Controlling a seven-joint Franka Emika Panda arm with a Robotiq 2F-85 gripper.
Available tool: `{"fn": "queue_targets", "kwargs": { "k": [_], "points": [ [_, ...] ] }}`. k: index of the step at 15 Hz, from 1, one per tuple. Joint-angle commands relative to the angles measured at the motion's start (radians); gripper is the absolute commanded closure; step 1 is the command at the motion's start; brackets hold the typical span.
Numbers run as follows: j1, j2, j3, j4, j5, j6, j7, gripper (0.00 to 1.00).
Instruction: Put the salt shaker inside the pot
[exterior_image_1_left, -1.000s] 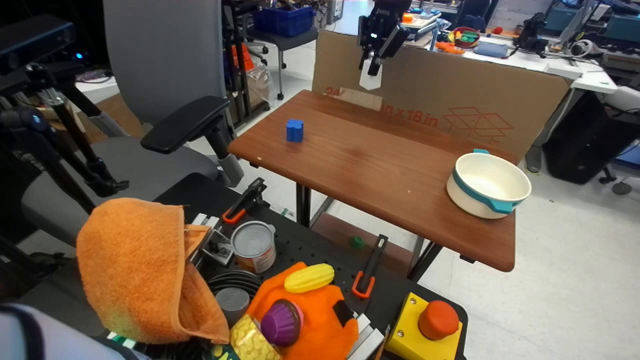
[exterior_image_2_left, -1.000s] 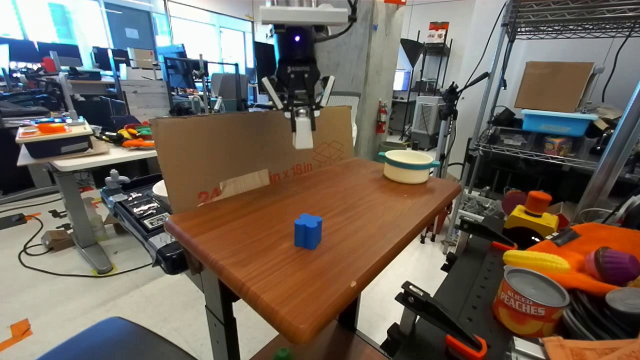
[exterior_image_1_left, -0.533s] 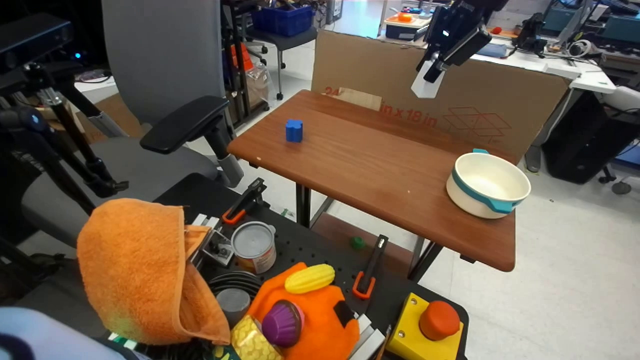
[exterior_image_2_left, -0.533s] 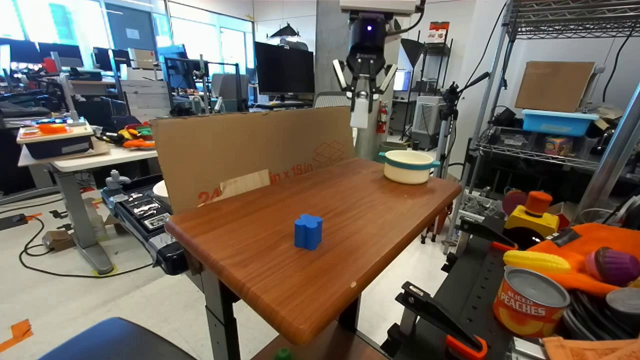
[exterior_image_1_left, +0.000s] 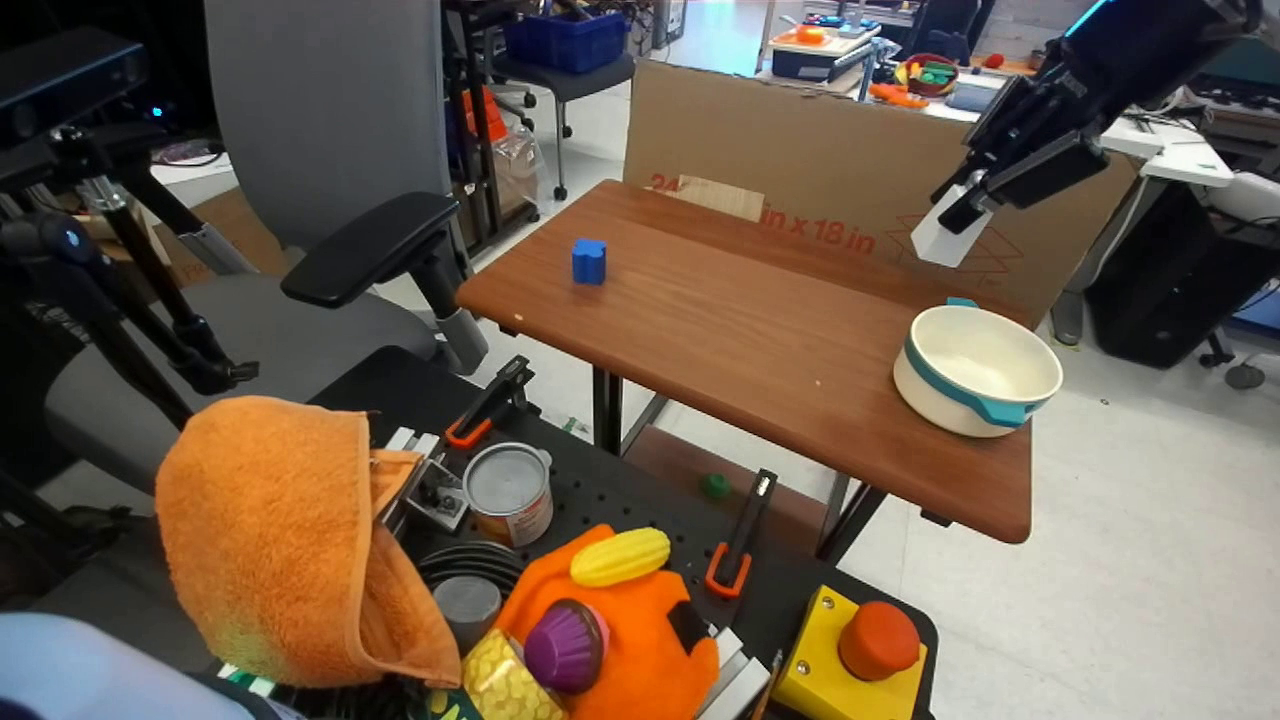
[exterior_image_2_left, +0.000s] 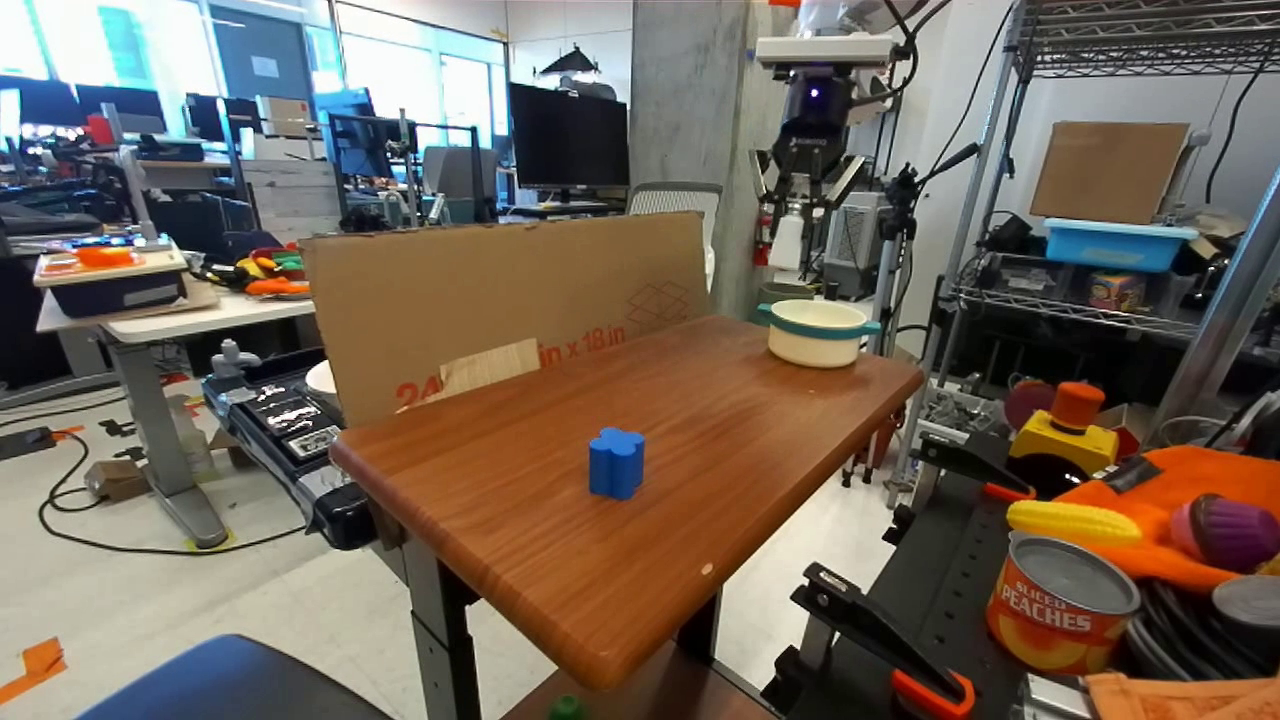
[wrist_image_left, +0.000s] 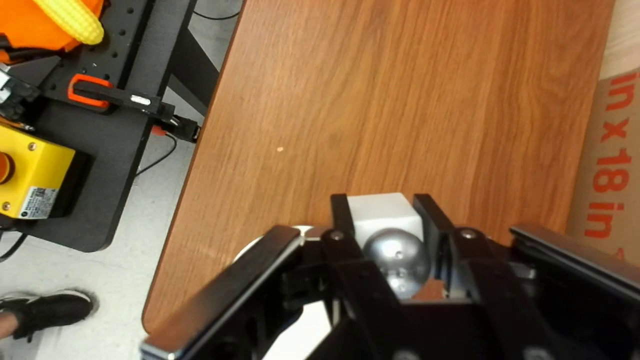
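Salt shaker (exterior_image_1_left: 940, 240) airborne, tilted, gripper (wrist_image_left: 384, 212) pinching it, fingers part-closed, snug on both sides! In an exterior view it hangs higher than the right-hand pot (exterior_image_1_left: 980, 358), toward the far side; blue block (exterior_image_1_left: 589, 262) stands left.

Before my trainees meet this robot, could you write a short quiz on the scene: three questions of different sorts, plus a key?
1. True or false: the fingers hold the salt shaker off the table.
2. Which of these stands on the table?
A) corn cob
B) pot
C) orange towel
3. Fill in: the small block on the table is coloured ____.

Key: 1. True; 2. B; 3. Blue.
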Motion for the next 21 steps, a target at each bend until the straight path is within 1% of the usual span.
{"fn": "queue_targets", "kwargs": {
  "k": [1,7,11,17,18,19,20,21],
  "points": [
    [-0.017,0.033,-0.025,0.025,0.026,-0.012,0.073,0.9],
    [-0.031,0.126,-0.046,0.065,0.022,0.027,0.211,0.9],
    [-0.033,0.181,-0.059,0.086,0.009,0.085,0.304,0.9],
    [-0.017,0.252,-0.056,0.106,-0.029,0.126,0.371,0.9],
    [-0.012,0.255,-0.057,0.102,-0.038,0.128,0.375,0.72],
    [-0.009,0.259,-0.054,0.101,-0.042,0.128,0.374,0.4],
    [-0.004,0.257,-0.053,0.095,-0.046,0.13,0.375,0.38],
    [0.0,0.25,-0.052,0.086,-0.049,0.129,0.369,0.32]
  ]
}}
